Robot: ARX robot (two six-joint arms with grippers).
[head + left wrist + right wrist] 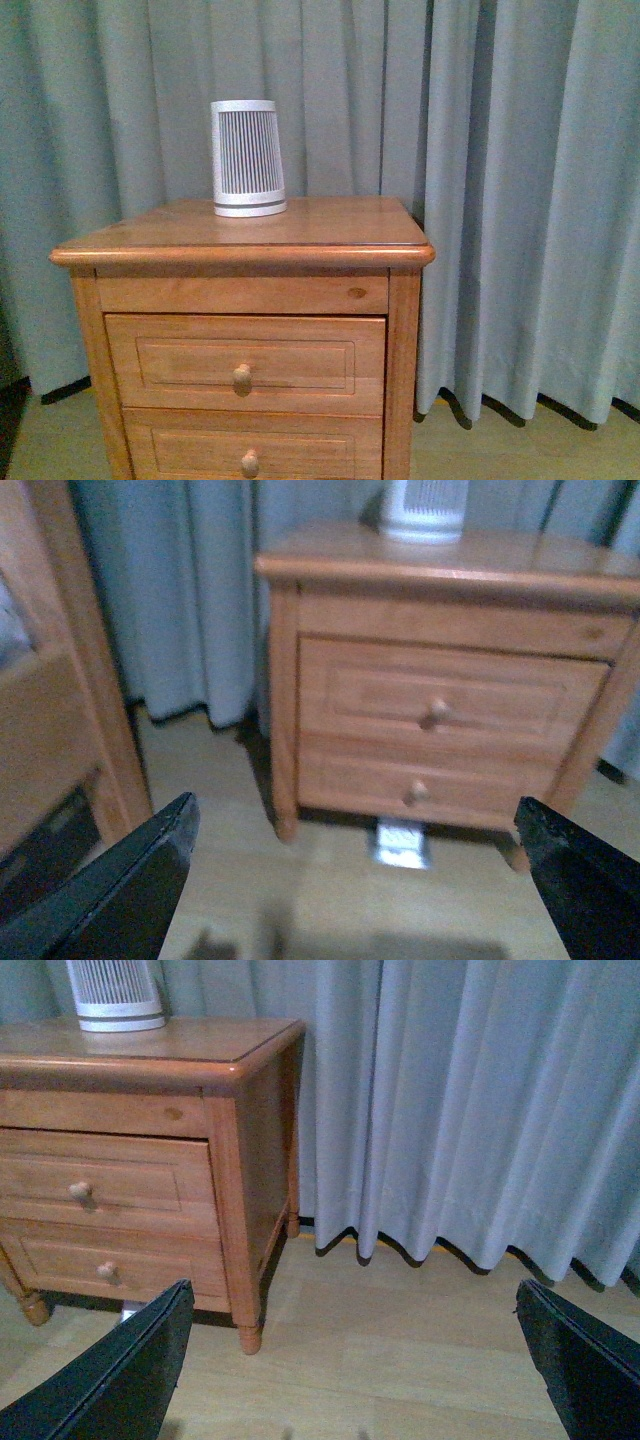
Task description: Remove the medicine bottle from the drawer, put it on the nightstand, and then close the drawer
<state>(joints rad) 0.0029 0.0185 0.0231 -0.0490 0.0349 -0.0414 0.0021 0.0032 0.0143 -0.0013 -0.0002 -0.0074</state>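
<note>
Where the medicine bottle lies and how its long axis runs cannot be told. The drawer (300,365) is shut flush, which hides its inside.

At far left, the blurred left wrist view catches a wooden frame (70,660), cut off by the edge. The left tool (355,805) hangs low over the pale floor (230,880), well short of the nightstand (250,235). Its dark fingers (130,900) are spread wide, hold nothing and touch nothing.

The drawer's panel front faces the robot, its long side running left to right, with a round knob (242,378) at the centre. Below it, the lower drawer (300,450) is cut off by the bottom of the front view. What the small pale patch (400,842) under the cabinet is cannot be told. A white ribbed cylinder (248,158) stands upright near the middle of the top, toward the back.

Grey-blue curtain (520,200) fills the background. The right tool (350,1290) hovers near the nightstand's right side, its fingers (120,1380) also wide apart and empty.
</note>
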